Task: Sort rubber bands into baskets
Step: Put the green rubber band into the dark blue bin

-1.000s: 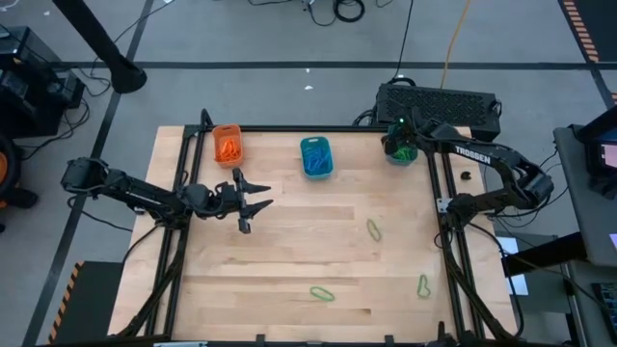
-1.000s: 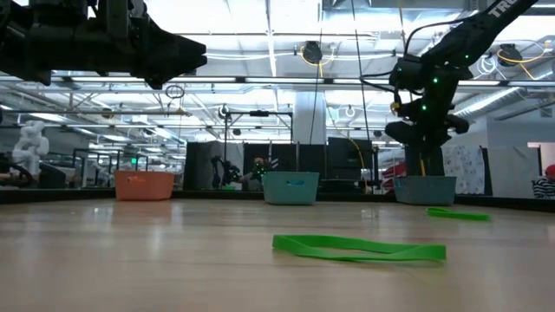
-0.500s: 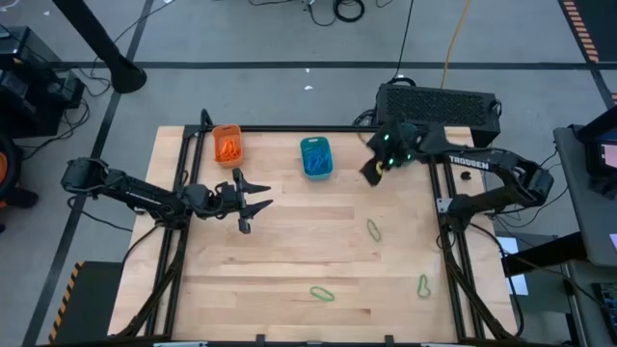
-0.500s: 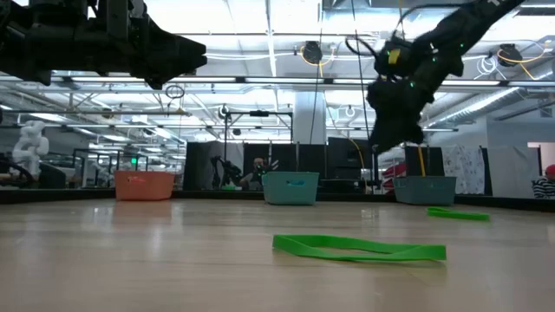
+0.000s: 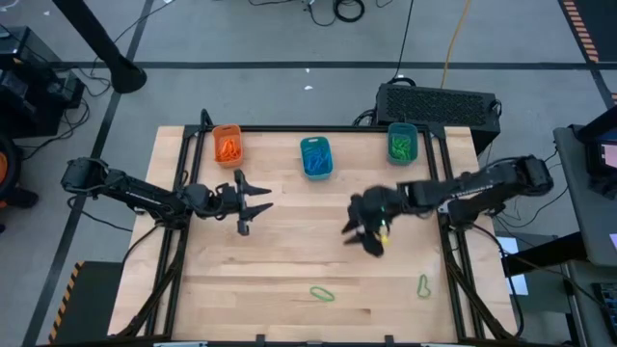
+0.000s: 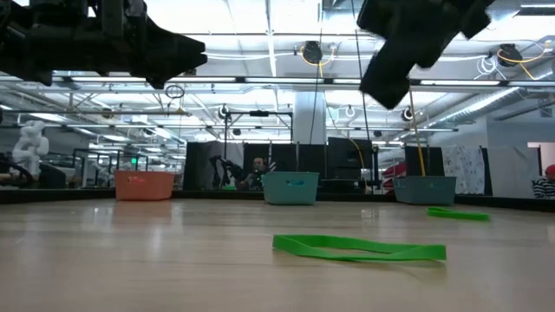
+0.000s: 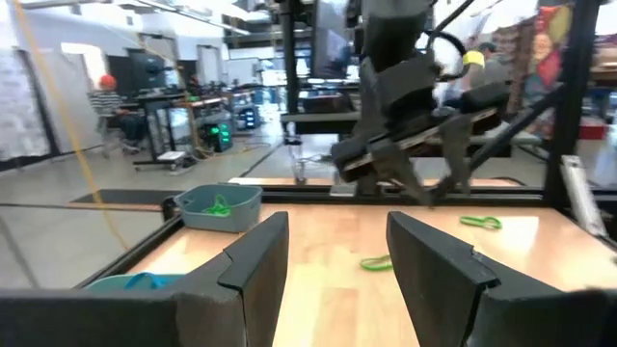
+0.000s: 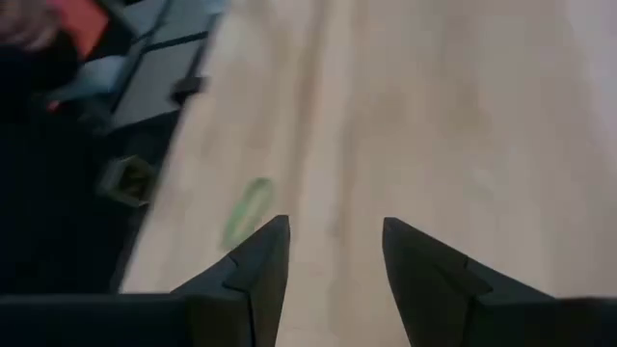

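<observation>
High view: the right gripper (image 5: pixel 369 234) hangs over pale, smooth wood planks of the table (image 5: pixel 289 251), its jaws spread apart with nothing between them. In the right wrist view a thin green rubber band (image 8: pixel 247 212) lies flat just outside one finger (image 8: pixel 253 270), a squashed oval — its long axis running roughly along the fingers. Two more green bands (image 5: pixel 322 293) (image 5: pixel 422 285) lie on the table, one of them near its front edge. Well beyond the jaws stand three rounded plastic baskets — orange (image 5: pixel 227 144), teal (image 5: pixel 315 157), teal (image 5: pixel 402 143). The left gripper (image 5: pixel 258 204) waits, open and empty.
</observation>
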Robot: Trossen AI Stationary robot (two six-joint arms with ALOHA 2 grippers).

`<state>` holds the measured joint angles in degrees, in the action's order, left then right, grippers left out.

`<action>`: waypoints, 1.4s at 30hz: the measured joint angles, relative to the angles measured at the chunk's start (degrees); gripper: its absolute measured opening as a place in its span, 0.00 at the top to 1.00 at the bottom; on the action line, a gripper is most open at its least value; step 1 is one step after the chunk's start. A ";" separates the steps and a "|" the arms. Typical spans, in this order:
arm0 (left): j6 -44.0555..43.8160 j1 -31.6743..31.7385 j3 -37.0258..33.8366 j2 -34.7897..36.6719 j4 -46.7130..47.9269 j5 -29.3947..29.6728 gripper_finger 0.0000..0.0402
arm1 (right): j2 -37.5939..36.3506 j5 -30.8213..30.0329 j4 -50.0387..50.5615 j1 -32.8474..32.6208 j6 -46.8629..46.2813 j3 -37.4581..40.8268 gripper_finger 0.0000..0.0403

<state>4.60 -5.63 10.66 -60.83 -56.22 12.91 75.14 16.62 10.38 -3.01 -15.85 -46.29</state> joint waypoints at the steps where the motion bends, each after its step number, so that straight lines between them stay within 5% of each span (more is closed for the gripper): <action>1: -0.02 -0.02 0.00 0.00 0.10 -0.94 0.54 | -0.01 -0.49 -0.90 -2.26 0.05 -0.01 0.60; 5: -0.48 -0.55 1.51 -0.01 4.19 -2.89 0.54 | 0.01 -4.97 -4.78 -10.35 0.27 -0.01 0.60; 10: -1.28 -2.63 8.66 -0.01 20.16 -2.86 0.54 | 1.82 -9.37 -11.90 -16.66 0.01 -0.03 0.60; 17: -1.25 -6.18 14.53 -0.03 35.72 -2.54 0.54 | 12.40 -9.43 -14.55 -20.62 3.12 -5.13 0.60; 25: 4.73 -11.74 14.69 -0.03 33.98 -7.23 0.54 | 27.55 -9.77 -5.37 -22.31 9.87 -18.75 0.60; 30: 6.27 -14.67 14.69 -0.03 34.25 -8.42 0.54 | 35.11 -15.16 0.11 -22.81 13.06 -25.23 0.60; 42: 3.41 -17.07 14.69 -3.20 33.48 -8.22 0.54 | 44.05 -16.72 -4.27 -22.95 14.59 -27.44 0.60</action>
<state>8.01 -22.70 25.34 -64.03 -22.74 4.68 119.19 -0.11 6.11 -25.96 -1.25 -73.74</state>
